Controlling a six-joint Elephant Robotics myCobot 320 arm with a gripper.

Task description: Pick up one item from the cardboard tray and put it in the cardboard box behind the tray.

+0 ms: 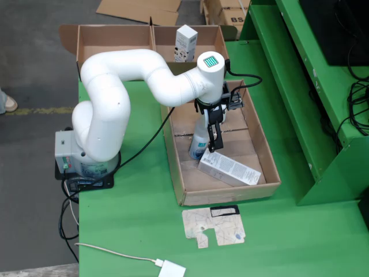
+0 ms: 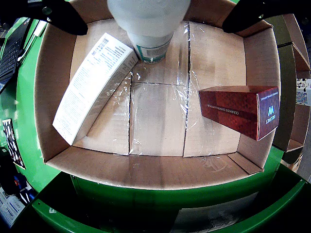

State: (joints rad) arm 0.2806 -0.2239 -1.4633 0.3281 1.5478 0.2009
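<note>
A white bottle with a teal label stands upright in the cardboard tray. In the wrist view the bottle fills the top centre, and the black fingers sit wide apart on either side without touching it. My gripper is open and lowered around the bottle. A long white carton lies flat at the tray's near end, left of the bottle in the wrist view. A dark red carton stands at the right there. The cardboard box stands behind the tray.
A white carton stands upright in the right compartment of the box behind. A flat cardboard scrap lies on the green table in front of the tray. A white cable and plug sit at the front edge. Green framing rises on the right.
</note>
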